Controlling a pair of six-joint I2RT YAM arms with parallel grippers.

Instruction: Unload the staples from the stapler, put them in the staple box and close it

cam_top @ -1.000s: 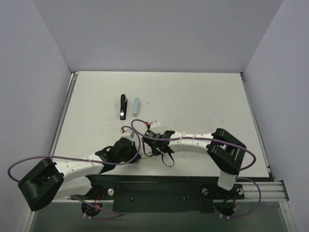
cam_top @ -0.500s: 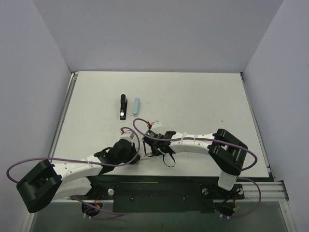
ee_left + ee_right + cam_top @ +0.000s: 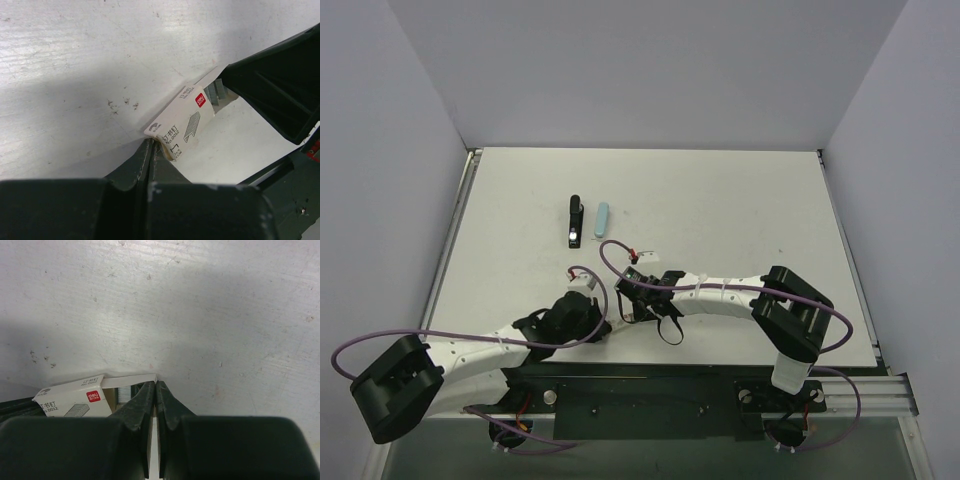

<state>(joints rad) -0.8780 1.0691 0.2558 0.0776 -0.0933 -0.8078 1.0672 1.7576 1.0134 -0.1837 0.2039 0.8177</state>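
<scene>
**Stapler not in hand, both grippers tied up on a staple box**

Progress: I see nothing that counts as unloading yet. The stapler [image 3: 574, 221] lies flat on the tabletop [image 3: 740, 210], with nothing touching it. A bit of silver shows at its near end. It's too small in the top view for you to tell if it's hinged open or if the magazine holds staples, so I'd treat opening it and pulling the staples as still to do.

Grippers: your left gripper [image 3: 151, 145] is clamped on a corner of the white staple box [image 3: 175, 125]. Your right gripper [image 3: 156, 385] is pinched on the thin white flap at the box's other end. Grey staple strips [image 3: 216, 93] show in the box's open end.

Position: both grippers sit close together by the near edge. The stapler is well apart from them, further out and slightly left, lengthwise away from the arms. The light-blue bar [image 3: 602, 219] lies just beside it on its right. You'll likely need to free a gripper before reaching out.
</scene>
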